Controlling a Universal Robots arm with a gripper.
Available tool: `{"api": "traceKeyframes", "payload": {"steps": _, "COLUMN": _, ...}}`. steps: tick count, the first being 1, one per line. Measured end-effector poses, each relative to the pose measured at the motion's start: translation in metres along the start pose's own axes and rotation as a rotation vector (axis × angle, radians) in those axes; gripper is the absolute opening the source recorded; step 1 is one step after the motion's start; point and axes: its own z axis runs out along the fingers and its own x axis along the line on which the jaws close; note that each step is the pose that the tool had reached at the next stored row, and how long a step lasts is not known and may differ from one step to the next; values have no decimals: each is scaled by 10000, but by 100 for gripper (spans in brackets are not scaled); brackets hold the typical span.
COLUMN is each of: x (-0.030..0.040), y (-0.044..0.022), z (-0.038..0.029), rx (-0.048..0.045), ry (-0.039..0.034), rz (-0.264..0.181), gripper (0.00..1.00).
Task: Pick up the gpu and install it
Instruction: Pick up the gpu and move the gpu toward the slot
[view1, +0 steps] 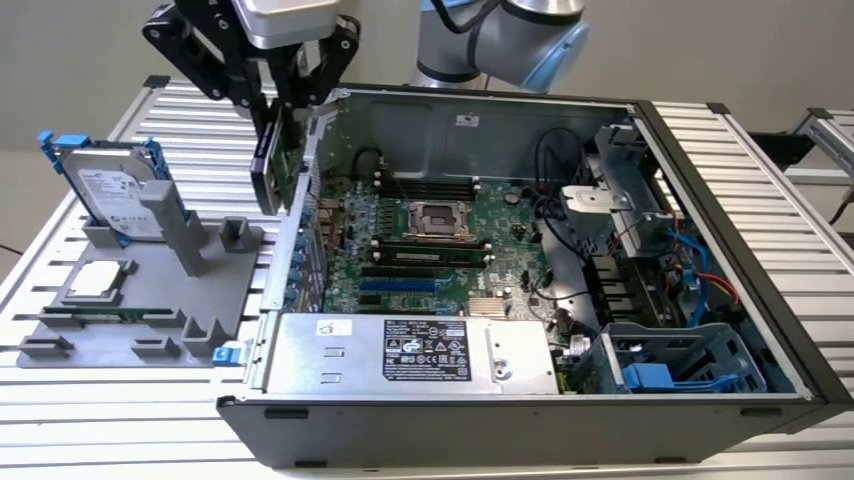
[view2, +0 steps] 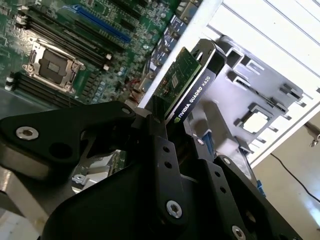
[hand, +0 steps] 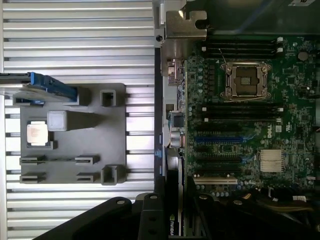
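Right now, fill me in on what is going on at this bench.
The robot arm's gripper is shut on the gpu, holding it on edge in the air. The card hangs over the wall of the open computer case on the exterior view's left, above the motherboard, and is not yet seated in any slot. Beside the case, a gray holder carries a hard drive and a processor chip.

An open computer case (view1: 715, 226) lies on the slatted metal table (view1: 120, 420), with its green motherboard (view1: 400, 262) exposed. Beside it, toward the exterior view's left, a grey holder (view1: 147, 305) carries an upright hard drive (view1: 114, 195) and a small square processor chip (view1: 98, 281).
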Motion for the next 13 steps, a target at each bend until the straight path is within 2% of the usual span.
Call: {"api": "traceKeyframes", "payload": {"steps": 13, "x": -222, "y": 6, "z": 2, "rx": 0, "ry": 2, "rz": 0, "gripper": 0}}
